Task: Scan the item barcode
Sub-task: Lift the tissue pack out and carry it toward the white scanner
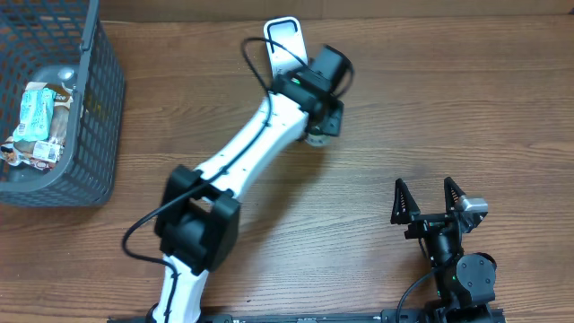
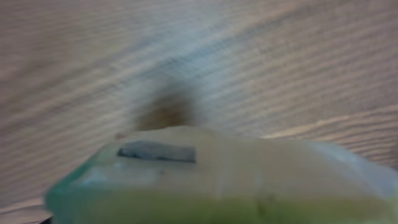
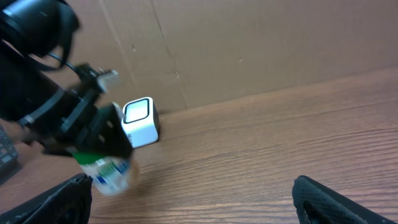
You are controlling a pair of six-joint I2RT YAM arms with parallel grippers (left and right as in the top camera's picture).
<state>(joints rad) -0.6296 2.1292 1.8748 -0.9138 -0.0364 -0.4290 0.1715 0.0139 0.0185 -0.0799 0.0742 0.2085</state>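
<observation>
Gripping a green-and-white packet (image 3: pixel 106 173) in the left claw (image 3: pixel 102 152), jaws closed on its upper part, just beside the white barcode scanner (image 3: pixel 140 120). Holds the packet on the near side of the scanner, low over the wooden counter (image 3: pixel 261 143), with a soft shadow beneath; cannot tell whether it touches the wood. Seen from overhead, hides nearly all of the packet under the left wrist and its black camera housing, right in front of the scanner. Fills the lower half of the left wrist view with the packet, badly blurred: pale face, green edge, one dark rectangle on top; cannot tell whether that rectangle is the barcode. Shows the scanner upright at the far side of the counter, its pale window turned toward the near side, a brown cardboard wall (image 3: pixel 249 50) close behind the scanner. Holds the right claw (image 1: pixel 423 193) wide open and empty, well apart from the scanner, on the near right, both black fingers pointing toward the scanner's side of the counter. Shows a grey mesh basket (image 1: pixel 100 99) far to the left of the scanner, with snack packets (image 1: pixel 40 117) lying inside.
</observation>
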